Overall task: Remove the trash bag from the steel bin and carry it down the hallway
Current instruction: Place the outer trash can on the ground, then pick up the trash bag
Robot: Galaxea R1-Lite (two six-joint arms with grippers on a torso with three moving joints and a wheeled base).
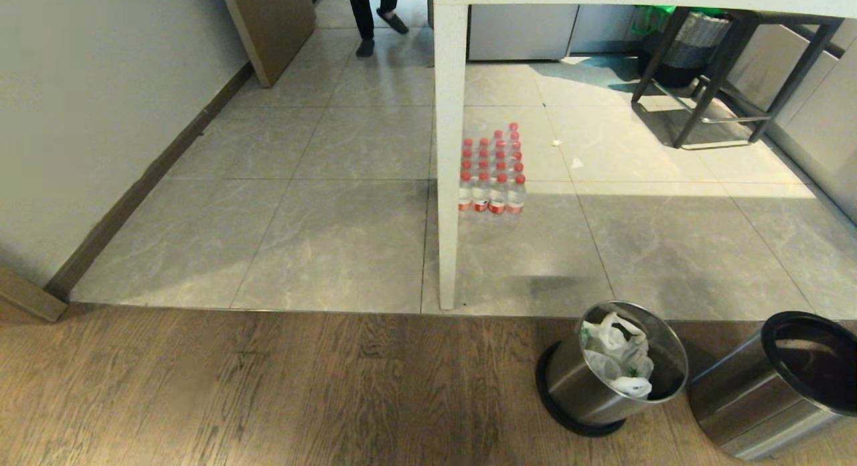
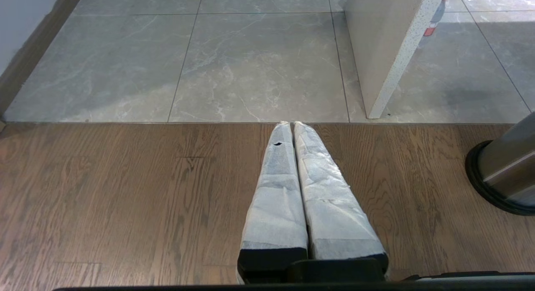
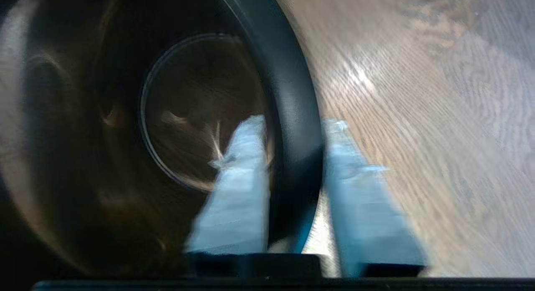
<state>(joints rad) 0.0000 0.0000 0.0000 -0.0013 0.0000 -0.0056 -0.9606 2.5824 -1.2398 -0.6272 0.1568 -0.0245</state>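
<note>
Left tool (image 2: 292, 124) hangs over the wood floor (image 1: 268, 385), wrapped fingers pressed together, holding nothing. Steel bin (image 1: 589, 385) without its rim ring stands on the wood near the white surface's leg (image 1: 448, 185), trash bag (image 1: 622, 359) bunched inside. Right tool (image 3: 292, 126) is partly open, fingers straddling the black rim (image 3: 292, 115) of the second bin (image 1: 770, 399); grip unclear.
</note>
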